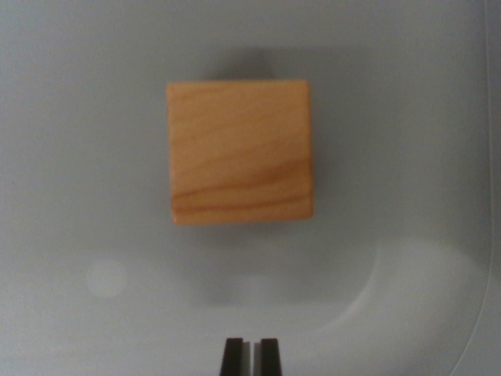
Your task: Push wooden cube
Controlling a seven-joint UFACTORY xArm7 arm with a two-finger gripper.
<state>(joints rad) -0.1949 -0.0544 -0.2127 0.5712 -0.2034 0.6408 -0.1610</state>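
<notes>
A wooden cube (240, 152) with light orange grain lies on a pale grey surface, a little above the middle of the wrist view. My gripper (251, 356) shows at the bottom edge as two dark fingertips (232, 356) standing almost together, with only a thin pale slit between them. It sits below the cube, apart from it, with a clear strip of surface between. Nothing is held between the fingers.
The grey surface (78, 157) runs all around the cube. A paler curved patch of reflection (423, 290) lies at the lower right, and a small bright spot (106, 278) at the lower left.
</notes>
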